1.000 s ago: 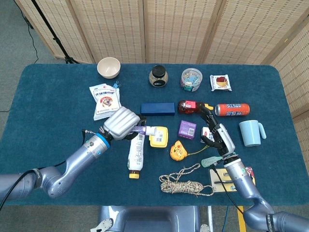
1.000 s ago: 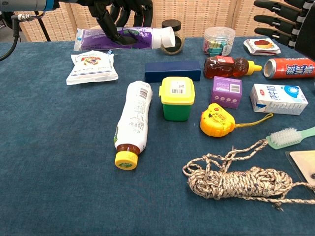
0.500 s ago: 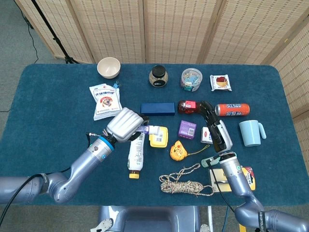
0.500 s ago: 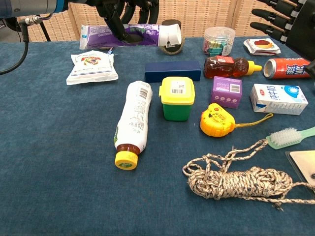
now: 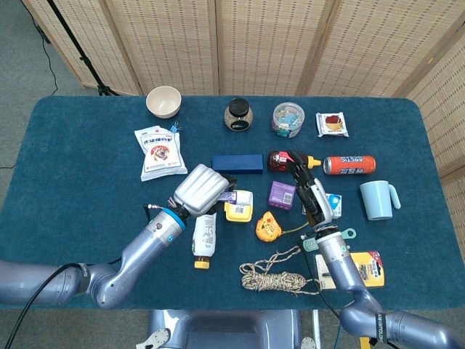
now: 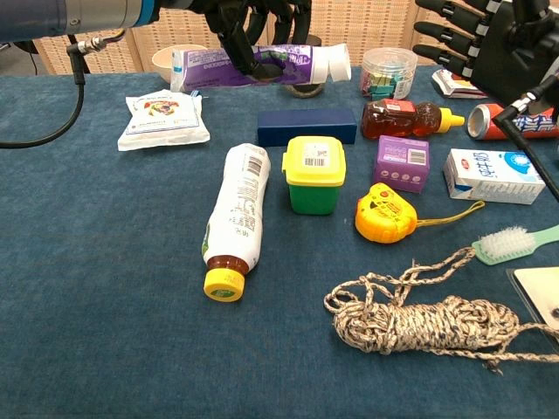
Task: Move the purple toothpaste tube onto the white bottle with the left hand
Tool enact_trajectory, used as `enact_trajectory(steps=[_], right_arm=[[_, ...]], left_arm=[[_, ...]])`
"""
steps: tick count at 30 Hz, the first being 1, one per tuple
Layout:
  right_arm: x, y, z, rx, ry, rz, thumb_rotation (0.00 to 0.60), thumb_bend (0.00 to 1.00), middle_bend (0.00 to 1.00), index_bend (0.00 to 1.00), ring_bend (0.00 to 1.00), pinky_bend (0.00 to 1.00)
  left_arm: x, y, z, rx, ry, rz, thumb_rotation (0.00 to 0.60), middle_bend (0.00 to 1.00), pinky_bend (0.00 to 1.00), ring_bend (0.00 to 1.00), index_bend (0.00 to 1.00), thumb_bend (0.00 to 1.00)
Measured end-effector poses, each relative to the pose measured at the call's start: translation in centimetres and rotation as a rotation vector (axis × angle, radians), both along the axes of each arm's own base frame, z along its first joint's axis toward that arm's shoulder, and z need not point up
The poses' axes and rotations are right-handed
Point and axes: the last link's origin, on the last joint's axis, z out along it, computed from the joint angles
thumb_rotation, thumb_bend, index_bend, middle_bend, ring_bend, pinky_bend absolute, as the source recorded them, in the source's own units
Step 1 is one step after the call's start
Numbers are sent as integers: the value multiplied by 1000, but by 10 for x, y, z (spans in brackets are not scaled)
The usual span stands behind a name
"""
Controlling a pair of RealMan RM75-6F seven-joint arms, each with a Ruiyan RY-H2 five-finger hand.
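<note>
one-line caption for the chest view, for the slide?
Left hand holds the purple toothpaste tube above the lying white bottle.

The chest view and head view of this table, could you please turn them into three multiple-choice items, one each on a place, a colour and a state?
1. Where is the purple toothpaste tube?
A. held above the table
B. lying on the rope
C. inside the bowl

2. What colour is the white bottle's cap?
A. red
B. yellow
C. blue

3. How is the right hand?
A. gripping the can
B. pressing the milk carton
C. holding nothing, fingers spread

Key: 1 A, the left hand grips it in the air; 2 B, the cap facing the camera is yellow; 3 C, its fingers are apart and hold nothing.
</note>
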Motion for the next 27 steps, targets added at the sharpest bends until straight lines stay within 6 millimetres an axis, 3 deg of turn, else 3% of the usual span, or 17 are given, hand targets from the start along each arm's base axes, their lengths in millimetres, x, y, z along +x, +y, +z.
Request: enact_trajectory(steps=[27], right_arm=[[18, -8, -20, -90, 63, -69, 181, 0, 0, 0, 0, 0]], left_arm=[[35, -2, -32, 11, -3, 17, 600, 546, 599, 613, 615, 981]])
